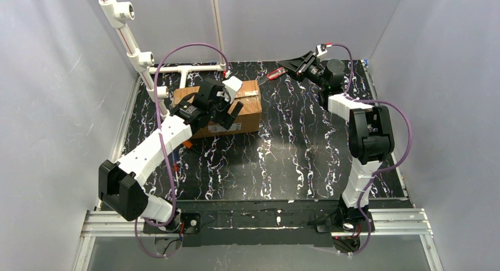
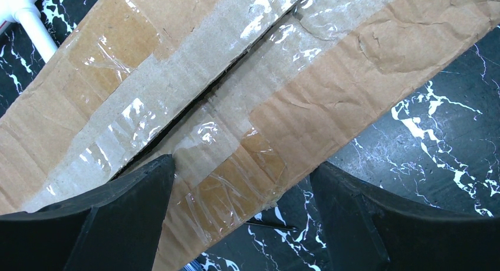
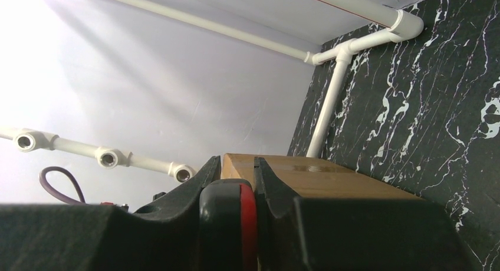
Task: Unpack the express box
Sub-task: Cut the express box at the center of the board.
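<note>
While pipes (image 1: 197, 66) nr box (image 1: 250, 109), tool (image 1: 274, 75) close by

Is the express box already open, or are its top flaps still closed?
Closed: both top flaps of the express box lie flat. The tape along their seam looks slit, though: a dark gap shows.

In the overhead view the left pincer (image 1: 230, 115) and its wrist cover the middle of the express box (image 1: 250, 100). The white label (image 1: 233, 128) on the box's near side is too small to read. The left wrist view cuts the box off at its edges. The red-handled tool (image 3: 239, 224) in the right pincer (image 3: 236, 165) runs off the bottom edge, and its kind cannot be told. An orange thing (image 1: 187, 144) under the left arm is mostly hidden.
</note>
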`<state>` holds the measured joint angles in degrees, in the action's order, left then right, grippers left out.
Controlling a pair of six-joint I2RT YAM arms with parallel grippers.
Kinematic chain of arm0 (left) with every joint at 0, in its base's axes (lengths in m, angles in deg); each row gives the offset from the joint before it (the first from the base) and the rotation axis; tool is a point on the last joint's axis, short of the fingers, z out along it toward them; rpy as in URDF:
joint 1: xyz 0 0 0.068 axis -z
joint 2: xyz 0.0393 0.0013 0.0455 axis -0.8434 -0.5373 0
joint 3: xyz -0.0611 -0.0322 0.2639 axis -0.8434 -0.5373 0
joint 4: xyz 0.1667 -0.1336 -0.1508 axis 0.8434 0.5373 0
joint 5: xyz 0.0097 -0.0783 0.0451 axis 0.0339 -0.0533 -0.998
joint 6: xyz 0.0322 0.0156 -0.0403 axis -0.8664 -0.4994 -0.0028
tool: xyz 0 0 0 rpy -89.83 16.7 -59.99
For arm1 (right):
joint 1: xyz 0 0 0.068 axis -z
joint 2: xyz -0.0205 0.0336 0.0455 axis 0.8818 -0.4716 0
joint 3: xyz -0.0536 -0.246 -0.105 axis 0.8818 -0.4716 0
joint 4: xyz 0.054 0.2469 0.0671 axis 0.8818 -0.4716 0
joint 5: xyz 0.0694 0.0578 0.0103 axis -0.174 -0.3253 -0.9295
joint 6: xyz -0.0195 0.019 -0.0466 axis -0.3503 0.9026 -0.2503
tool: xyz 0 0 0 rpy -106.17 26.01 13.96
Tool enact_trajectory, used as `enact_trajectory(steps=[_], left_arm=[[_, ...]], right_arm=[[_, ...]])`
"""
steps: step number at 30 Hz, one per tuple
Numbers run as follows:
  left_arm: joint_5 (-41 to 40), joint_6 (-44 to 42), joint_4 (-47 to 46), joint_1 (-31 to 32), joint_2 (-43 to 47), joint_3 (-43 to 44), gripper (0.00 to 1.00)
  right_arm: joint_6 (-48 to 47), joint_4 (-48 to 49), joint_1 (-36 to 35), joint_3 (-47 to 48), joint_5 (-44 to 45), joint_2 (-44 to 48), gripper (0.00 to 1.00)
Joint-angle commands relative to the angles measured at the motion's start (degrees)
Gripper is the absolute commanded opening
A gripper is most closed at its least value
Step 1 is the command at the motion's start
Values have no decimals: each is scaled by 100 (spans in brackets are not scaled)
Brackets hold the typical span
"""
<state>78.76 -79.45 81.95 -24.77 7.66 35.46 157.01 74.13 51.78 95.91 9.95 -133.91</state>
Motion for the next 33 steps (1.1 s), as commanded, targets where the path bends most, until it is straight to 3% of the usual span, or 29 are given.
enact_trajectory(steps=[1,33], left_arm=[[113,233,501,-66,56,-190,82],[95,228,510,-65,68,-171,82]], right_arm=[[-18,342,42,320,-62,-11,1],[80,469,20,319,-94,-150,1]])
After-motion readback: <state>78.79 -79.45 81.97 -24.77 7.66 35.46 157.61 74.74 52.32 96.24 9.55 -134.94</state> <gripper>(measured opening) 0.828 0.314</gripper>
